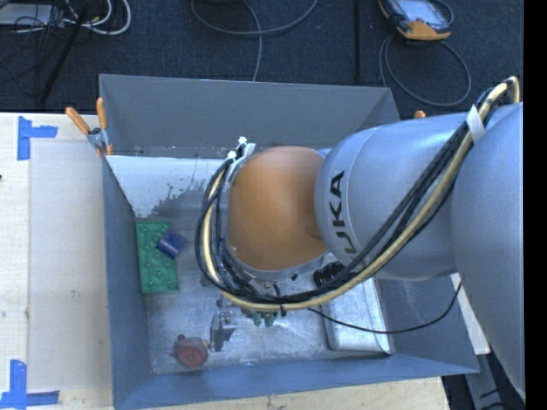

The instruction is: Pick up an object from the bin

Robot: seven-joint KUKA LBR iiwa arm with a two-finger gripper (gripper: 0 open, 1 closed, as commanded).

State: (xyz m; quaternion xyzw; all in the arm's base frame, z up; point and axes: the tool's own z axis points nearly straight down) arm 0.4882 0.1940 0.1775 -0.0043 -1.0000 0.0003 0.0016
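Pincer (222, 331) low near the front of the bin (256, 109); open or closed, cannot tell. Small red round object (191, 353) lies just beside it, view-left, nearer the front wall. Green board (155, 267) farther left.

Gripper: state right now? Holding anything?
Gripper: cannot be told whether open or shut; it sits just right of the reddish round thing.

The bin (248, 109) is grey sheet metal, matt, its floor scuffed and speckled with dark marks. The green circuit board (154, 267) looks flat and matt, the small blue part (170, 243) smooth plastic. The reddish disc (191, 353) looks dull. The arm's orange cover (269, 203) and grey shell (402, 195) are smooth with a soft sheen, and its cables (282, 301) are glossy.
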